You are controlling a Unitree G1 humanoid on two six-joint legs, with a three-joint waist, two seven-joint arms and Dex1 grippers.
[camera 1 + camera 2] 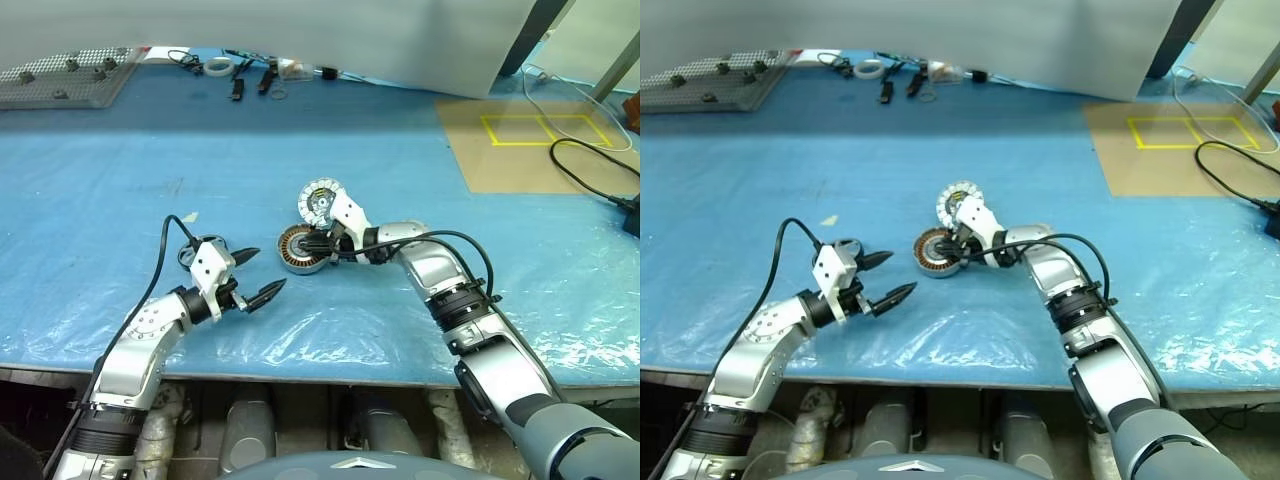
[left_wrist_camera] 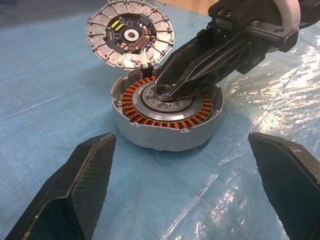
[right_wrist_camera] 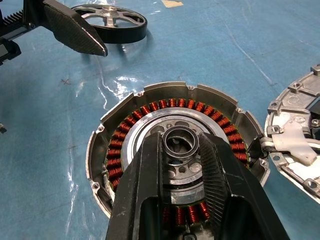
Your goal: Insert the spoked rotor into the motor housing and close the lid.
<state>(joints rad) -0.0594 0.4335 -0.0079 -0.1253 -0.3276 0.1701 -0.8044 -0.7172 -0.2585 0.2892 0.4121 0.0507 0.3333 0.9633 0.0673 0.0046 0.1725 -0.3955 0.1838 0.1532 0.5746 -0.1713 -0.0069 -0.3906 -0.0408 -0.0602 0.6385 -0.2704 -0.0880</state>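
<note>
Motor housing (image 3: 175,165): no legible markings (lid (image 2: 130,34) print perhaps unreadable).

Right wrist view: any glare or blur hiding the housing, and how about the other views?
Right wrist view: motor housing sharp, its near side covered by the right tool; white glare patches on the blue plastic sheet beside it. Left wrist view: windings crisp, sheet glare nearby, left tool fingers large in the foreground. Left eye view: even light, shiny wrinkles along the near table edge.
</note>
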